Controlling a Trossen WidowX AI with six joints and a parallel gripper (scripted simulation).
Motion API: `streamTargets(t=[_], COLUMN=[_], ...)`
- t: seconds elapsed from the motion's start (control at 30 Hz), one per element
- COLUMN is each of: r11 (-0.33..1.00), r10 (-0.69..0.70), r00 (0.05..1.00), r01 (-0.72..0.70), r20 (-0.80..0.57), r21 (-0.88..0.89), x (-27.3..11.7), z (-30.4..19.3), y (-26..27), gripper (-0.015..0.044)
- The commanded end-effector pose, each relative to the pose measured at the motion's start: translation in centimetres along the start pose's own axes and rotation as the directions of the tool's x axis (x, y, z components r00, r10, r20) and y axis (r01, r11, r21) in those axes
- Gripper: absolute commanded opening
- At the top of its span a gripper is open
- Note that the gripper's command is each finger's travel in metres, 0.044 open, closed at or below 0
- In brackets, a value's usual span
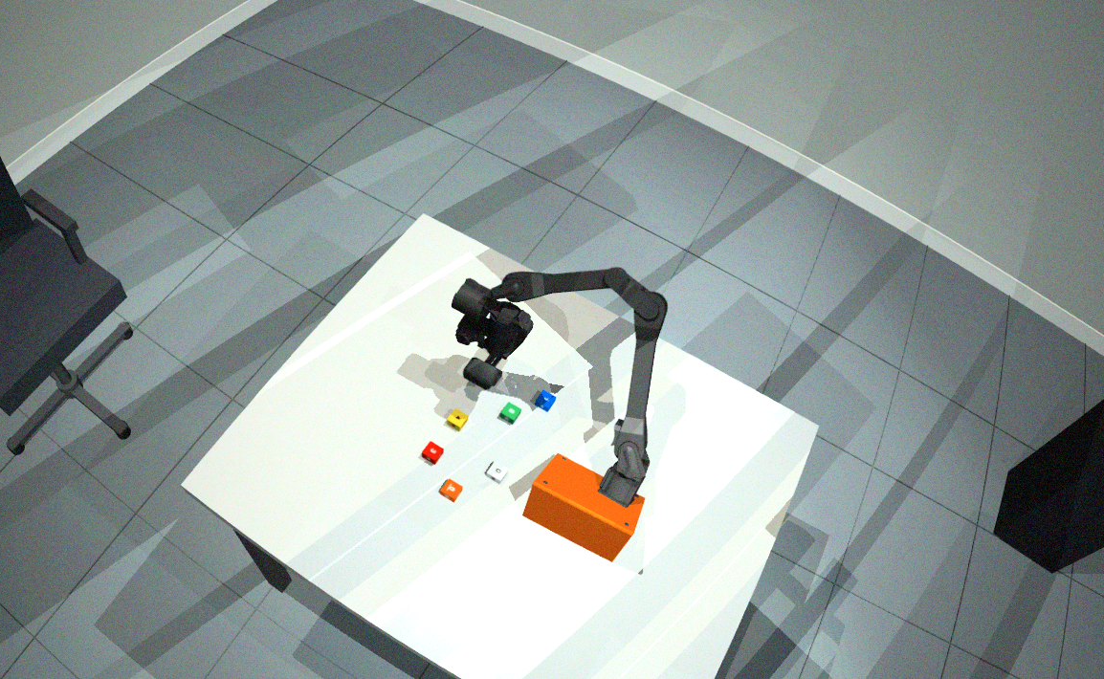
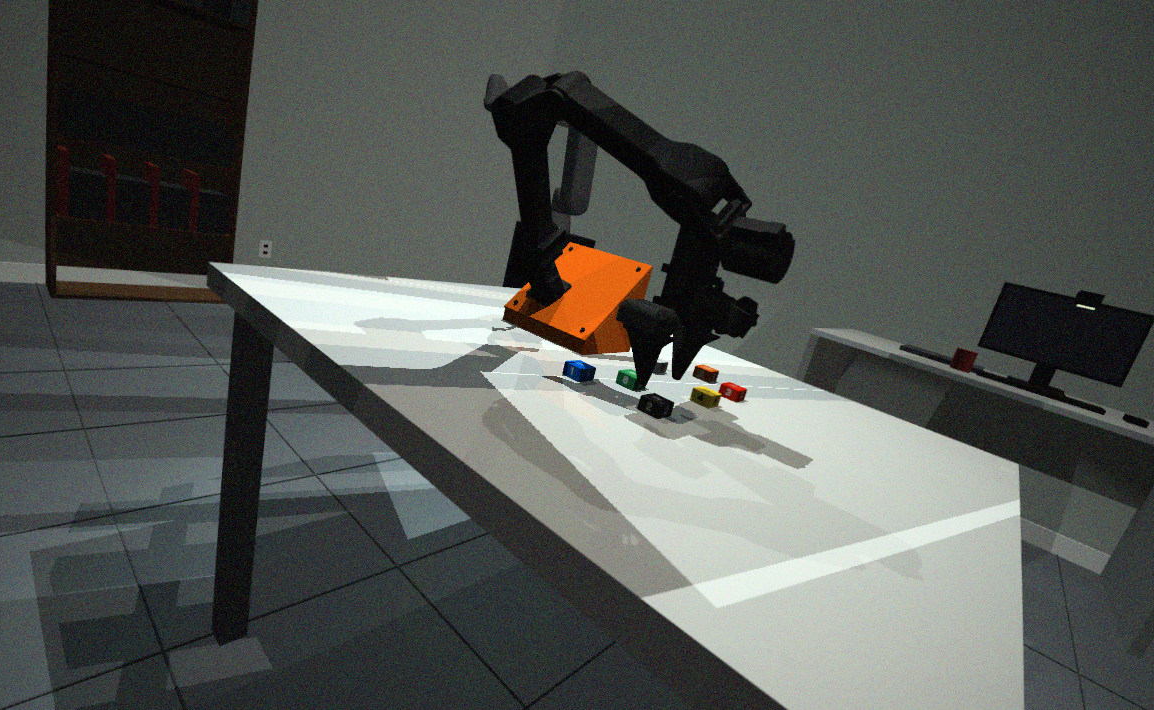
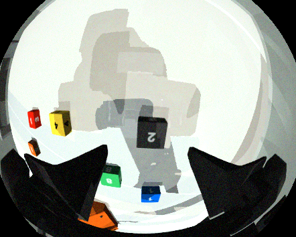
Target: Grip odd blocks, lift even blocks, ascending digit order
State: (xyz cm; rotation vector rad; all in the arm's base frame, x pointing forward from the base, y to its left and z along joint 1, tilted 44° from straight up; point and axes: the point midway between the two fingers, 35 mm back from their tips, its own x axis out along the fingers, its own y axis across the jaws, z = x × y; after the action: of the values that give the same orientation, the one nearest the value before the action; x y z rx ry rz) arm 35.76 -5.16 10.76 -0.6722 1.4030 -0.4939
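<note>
My gripper [image 2: 660, 381] [image 3: 149, 150] is open and empty, fingertips a little above the black block [image 2: 655, 406] [image 3: 152, 134], which shows a 2 and stands on the table; the arm hides it in the top view. The blue block [image 1: 544, 400] [image 2: 577, 370] [image 3: 151, 195] seems to show a 1. The red block [image 1: 431, 452] [image 2: 732, 391] [image 3: 34, 118] shows a 3, the yellow block [image 1: 456, 419] [image 2: 704, 397] [image 3: 60, 123] a 4, the green block [image 1: 510, 412] [image 2: 629, 379] [image 3: 111, 175] an 8. Digits on the orange block [image 1: 451, 490] [image 2: 705, 373] and white block [image 1: 496, 471] are unclear.
The orange box [image 1: 583, 506] [image 2: 594, 287] stands by the arm's base, beyond the blocks. The white table [image 1: 302, 439] [image 2: 828, 494] bears everything. A desk with a monitor [image 2: 1066, 333] and a chair [image 1: 33, 295] stand away from the table.
</note>
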Motion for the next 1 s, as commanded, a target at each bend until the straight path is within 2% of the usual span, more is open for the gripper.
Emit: streamTargets(t=[0.0,0.17,0.3,0.67,0.97], r11=[1.0,1.0,1.0,1.0,1.0], r10=[-0.004,-0.001,-0.002,-0.001,0.022], r00=[1.0,1.0,1.0,1.0,1.0], r01=[0.004,0.001,0.002,0.001,-0.022], r20=[0.001,0.0,0.0,0.0,0.003], r21=[0.011,0.011,0.01,0.01,0.008], x=[-1.3,-7.7,-8.5,-8.5,-8.9], z=[0.0,0.0,-0.1,0.0,1.9], y=[-0.3,-0.2,-0.2,0.1,14.1], gripper=[0.0347,0.0216,0.012,0.012,0.012])
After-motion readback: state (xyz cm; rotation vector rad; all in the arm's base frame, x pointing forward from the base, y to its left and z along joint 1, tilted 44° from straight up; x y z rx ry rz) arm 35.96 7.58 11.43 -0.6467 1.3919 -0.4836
